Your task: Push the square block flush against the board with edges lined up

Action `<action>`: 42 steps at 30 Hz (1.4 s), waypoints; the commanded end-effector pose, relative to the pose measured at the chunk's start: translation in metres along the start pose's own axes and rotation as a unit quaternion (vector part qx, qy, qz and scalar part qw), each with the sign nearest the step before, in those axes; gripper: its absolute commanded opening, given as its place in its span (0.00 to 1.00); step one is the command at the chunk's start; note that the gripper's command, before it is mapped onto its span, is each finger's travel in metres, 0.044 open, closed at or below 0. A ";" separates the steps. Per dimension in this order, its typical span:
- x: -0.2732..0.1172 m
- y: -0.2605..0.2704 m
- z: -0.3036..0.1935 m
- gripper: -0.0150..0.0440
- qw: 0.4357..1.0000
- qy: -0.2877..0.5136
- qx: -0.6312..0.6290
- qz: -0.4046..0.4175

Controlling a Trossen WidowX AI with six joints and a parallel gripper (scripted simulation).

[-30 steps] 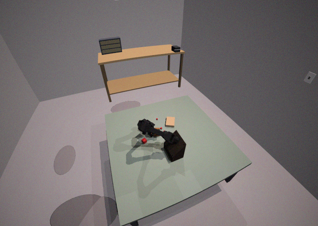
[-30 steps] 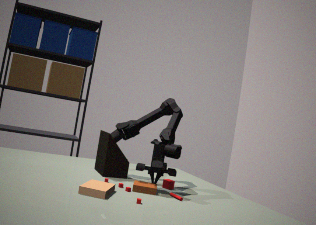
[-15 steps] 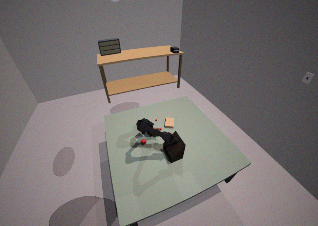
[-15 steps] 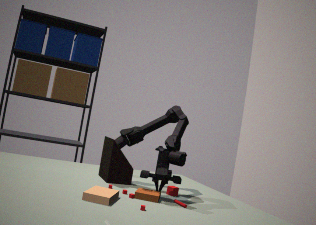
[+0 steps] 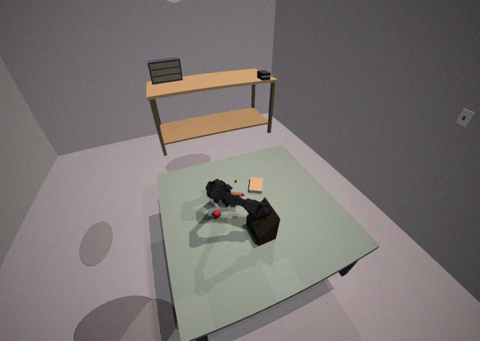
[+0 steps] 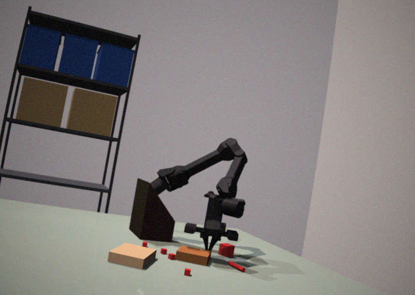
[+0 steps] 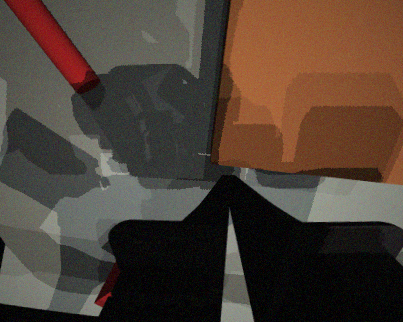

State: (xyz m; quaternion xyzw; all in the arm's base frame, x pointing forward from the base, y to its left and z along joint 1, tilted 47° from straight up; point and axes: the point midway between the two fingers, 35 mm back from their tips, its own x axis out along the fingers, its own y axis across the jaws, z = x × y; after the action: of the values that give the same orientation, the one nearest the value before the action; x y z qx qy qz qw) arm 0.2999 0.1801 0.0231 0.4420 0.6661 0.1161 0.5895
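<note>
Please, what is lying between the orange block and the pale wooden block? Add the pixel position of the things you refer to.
Two small red cubes (image 6: 171,256) (image 6: 163,251) lie in the stretch between the orange block (image 6: 193,255) (image 7: 317,90) and the pale block (image 5: 255,184) (image 6: 132,255), as the exterior view shows.

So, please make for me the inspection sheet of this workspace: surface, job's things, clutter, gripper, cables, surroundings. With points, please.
Surface: pale green table top (image 5: 310,228) (image 6: 66,231), with arm shadows.
Job's things: flat tan square block (image 5: 255,184) (image 6: 132,255) and orange-brown oblong board (image 6: 193,255) (image 7: 317,60), apart.
Clutter: larger red cube (image 5: 216,213) (image 6: 226,250), four small red cubes, red rod (image 6: 236,266) (image 7: 52,45).
Gripper: black gripper (image 6: 209,249) (image 7: 228,181) shut, nothing held, fingertips down at the board's end; contact not certain.
Cables: nothing seen.
Surroundings: wooden bench (image 5: 213,82), black shelf rack (image 6: 123,117) with blue and brown boxes, grey walls.
</note>
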 end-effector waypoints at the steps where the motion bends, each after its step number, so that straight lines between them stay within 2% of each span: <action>1: 0.000 0.000 -0.007 0.25 1.000 -0.002 0.002 -0.001; 21: -0.002 0.000 -0.032 0.25 1.000 0.001 0.001 0.001; 25: -0.047 0.000 -0.032 0.25 1.000 -0.002 0.003 0.000; 27: -0.056 0.000 -0.033 0.25 1.000 -0.002 0.003 0.000; 32: -0.051 -0.002 -0.029 0.25 1.000 -0.007 0.008 0.000; 37: -0.055 -0.036 -0.011 0.25 0.998 -0.003 0.062 -0.001; 42: -0.047 -0.037 -0.009 0.25 0.998 -0.003 0.065 -0.002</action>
State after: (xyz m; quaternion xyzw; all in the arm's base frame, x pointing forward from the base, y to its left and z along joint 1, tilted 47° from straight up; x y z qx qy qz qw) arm 0.2709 0.1239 0.0397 0.4756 0.6690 0.0695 0.5669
